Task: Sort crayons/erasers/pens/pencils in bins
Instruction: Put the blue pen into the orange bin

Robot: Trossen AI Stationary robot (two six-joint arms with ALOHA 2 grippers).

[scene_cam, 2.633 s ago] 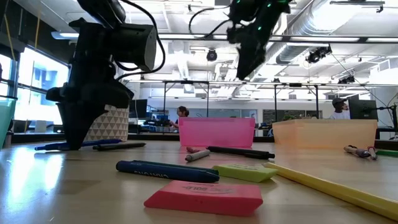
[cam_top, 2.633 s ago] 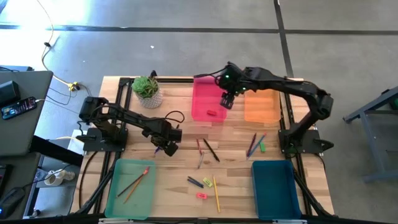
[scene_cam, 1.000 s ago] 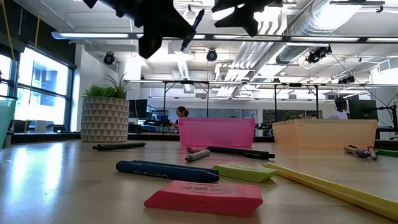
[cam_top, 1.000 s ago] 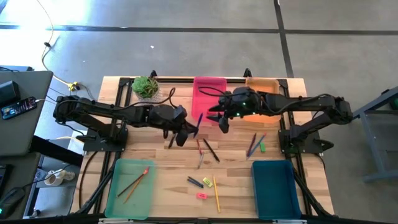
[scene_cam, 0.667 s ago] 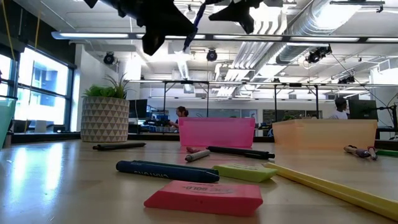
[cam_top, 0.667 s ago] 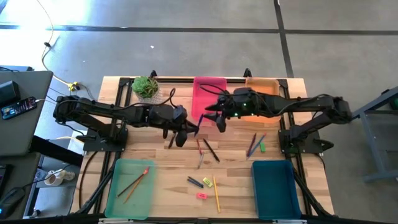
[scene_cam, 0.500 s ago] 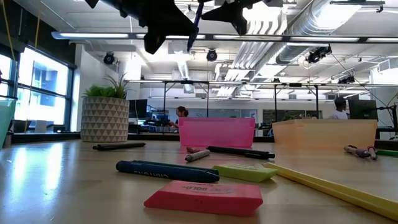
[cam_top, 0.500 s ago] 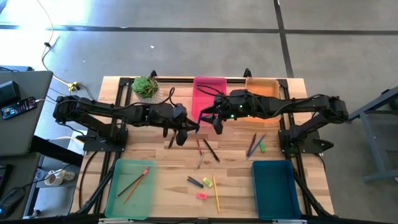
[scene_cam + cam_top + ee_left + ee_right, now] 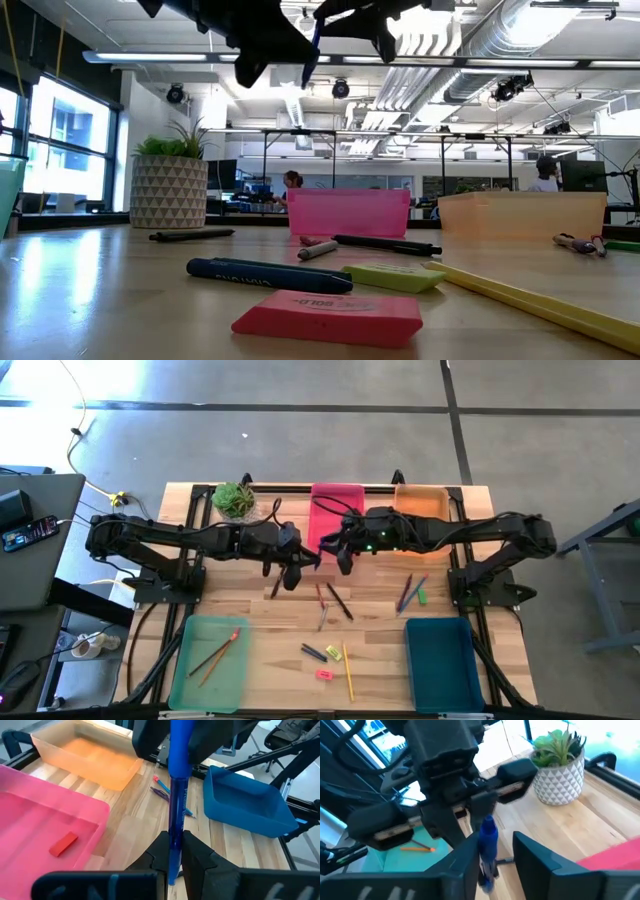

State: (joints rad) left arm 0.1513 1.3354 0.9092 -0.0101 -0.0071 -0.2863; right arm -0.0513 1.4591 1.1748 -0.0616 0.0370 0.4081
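Here we see the left gripper [image 9: 173, 851] clamping the blue pen [image 9: 178, 785]; the right gripper's [image 9: 495, 851] parted fingers are around its other end.

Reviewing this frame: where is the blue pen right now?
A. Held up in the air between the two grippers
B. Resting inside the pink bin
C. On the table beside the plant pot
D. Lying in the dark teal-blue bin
A: the left gripper is shut on the blue pen, with the right gripper open around its other end, above the table near the pink bin.
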